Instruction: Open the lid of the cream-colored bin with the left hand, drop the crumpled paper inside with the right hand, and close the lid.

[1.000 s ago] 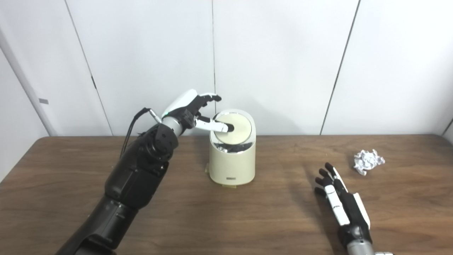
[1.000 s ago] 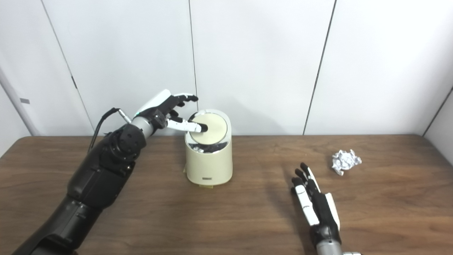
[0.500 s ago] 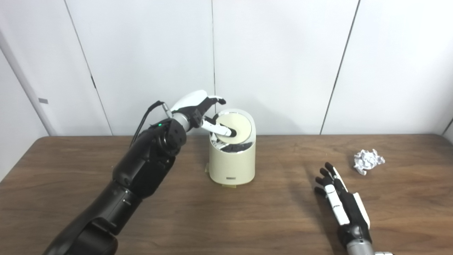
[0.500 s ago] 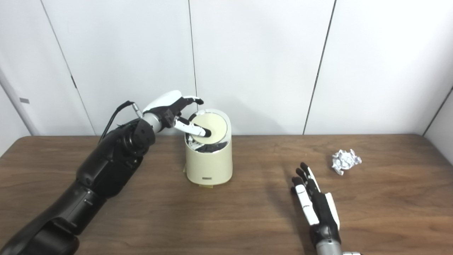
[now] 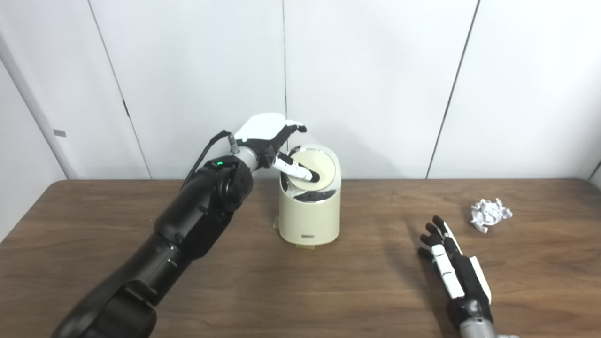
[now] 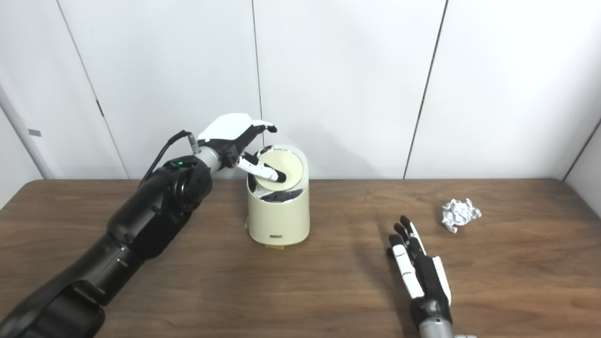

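Nearest, the right hand hovers over the counter as before, fingers spread, grasping nothing. Beyond it, to the right, the paper sits unmoved. Farther back, the left hand has rolled palm-down over the bin, one finger pressing the lid.

We find no readable text. The bin carries a small dark label low on its front, near the base; its lettering is too small for us to make out.
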